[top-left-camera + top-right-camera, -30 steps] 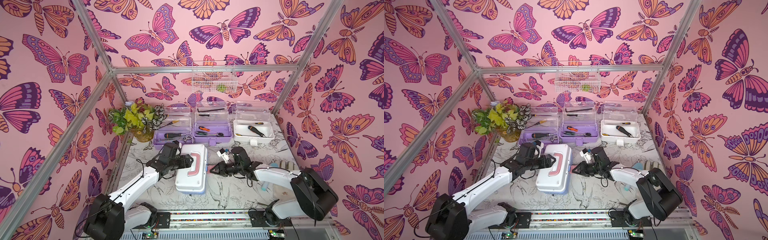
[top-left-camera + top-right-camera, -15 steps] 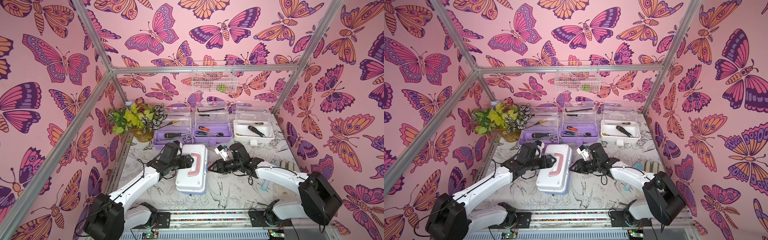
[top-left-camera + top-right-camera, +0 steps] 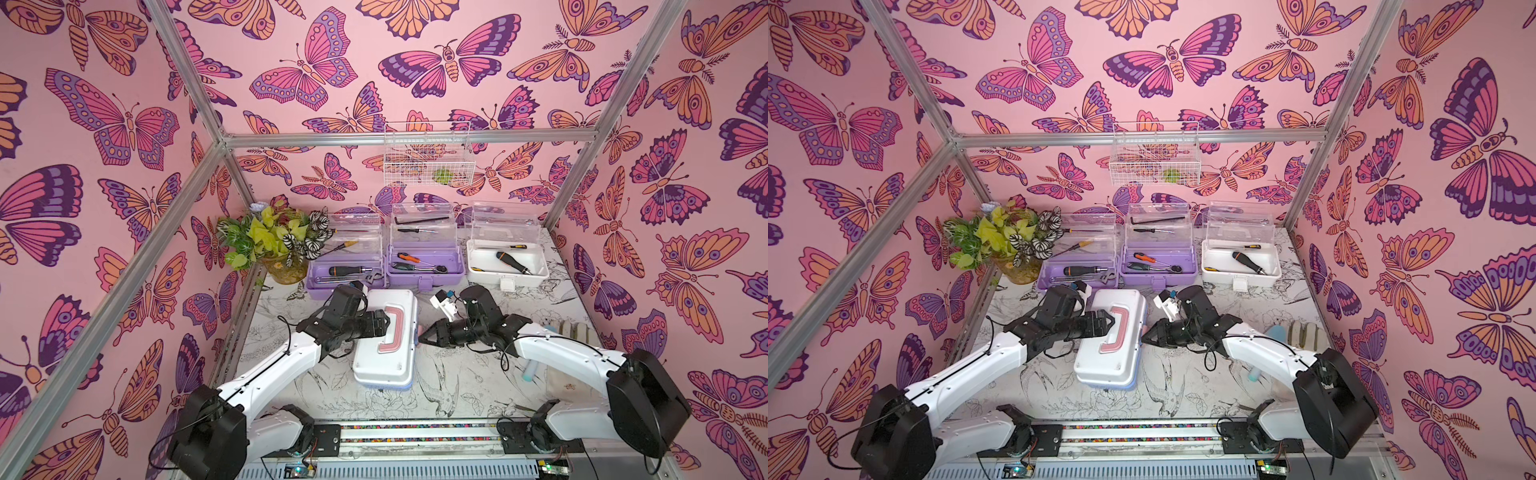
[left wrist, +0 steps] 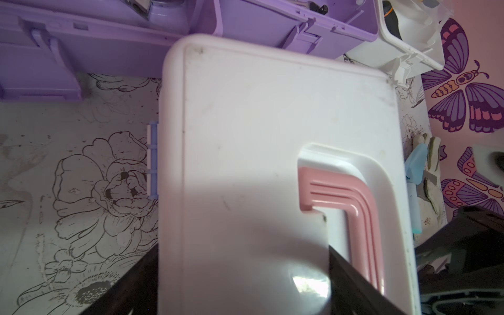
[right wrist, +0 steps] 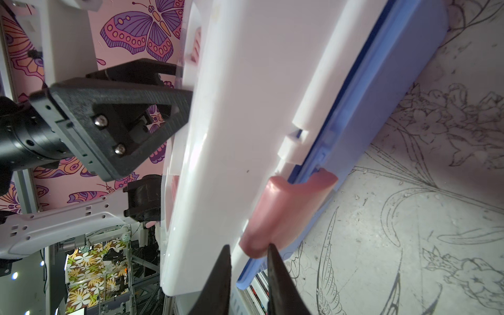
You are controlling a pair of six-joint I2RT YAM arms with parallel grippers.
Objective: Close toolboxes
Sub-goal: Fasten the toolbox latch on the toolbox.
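A light-blue toolbox (image 3: pixel 386 365) (image 3: pixel 1106 365) with a white lid lying down and a pink handle (image 3: pixel 392 328) sits mid-table. My left gripper (image 3: pixel 387 326) (image 3: pixel 1111 322) (image 4: pixel 242 261) is open, its jaws straddling the lid's hinge-side half. One finger is in the handle recess. My right gripper (image 3: pixel 419 338) (image 3: pixel 1143 337) (image 5: pixel 248 253) is at the box's right side, its narrow jaws nipping the end of the pink latch (image 5: pixel 289 207). Behind stand two lilac toolboxes (image 3: pixel 316 286) (image 3: pixel 424 276) and a white one (image 3: pixel 507 280), their clear lids upright and tools inside.
A potted plant (image 3: pixel 278 245) stands at the back left. A white wire basket (image 3: pixel 428 160) hangs on the back wall. Gloves (image 3: pixel 577 330) and a light-blue tube (image 3: pixel 532 370) lie by the right arm. Metal frame posts run up both sides.
My right gripper edged slightly closer to the box's right side; its jaws narrowed on the pink latch. The left arm and the box stayed put.
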